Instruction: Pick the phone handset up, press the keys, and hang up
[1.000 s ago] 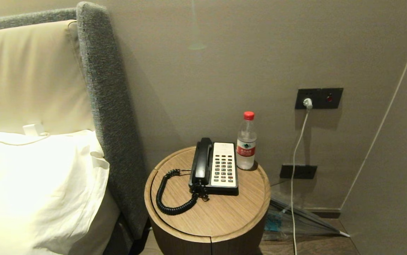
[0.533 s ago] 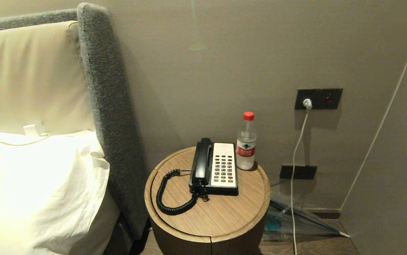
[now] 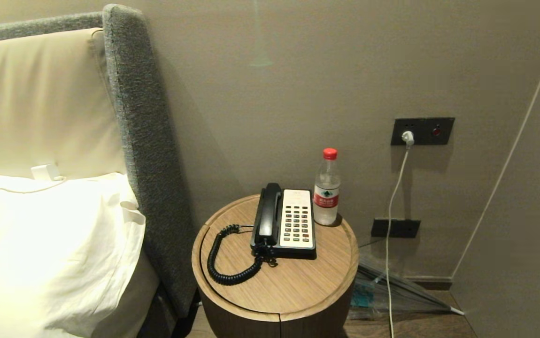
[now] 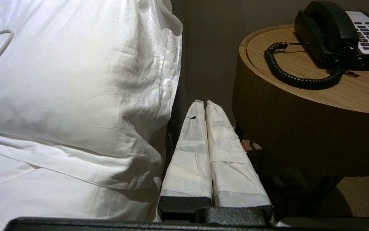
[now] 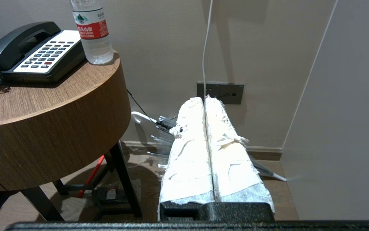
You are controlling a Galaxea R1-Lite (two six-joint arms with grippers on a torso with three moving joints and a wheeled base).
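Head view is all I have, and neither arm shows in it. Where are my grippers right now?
Observer: The left gripper sits low, below the tabletop, between the pillow and the round table, fingers pressed together and empty.
Operator: And the right one?
Observer: The right gripper is also shut and empty, low beside the table on the water bottle side, pointing at the wall.
Operator: Is the phone handset seated properly?
Observer: Yes, the phone handset lies in its cradle, and its coiled cord loops on the tabletop.
Operator: Anything under the table?
Observer: Dark legs and a red-handled item on the floor.
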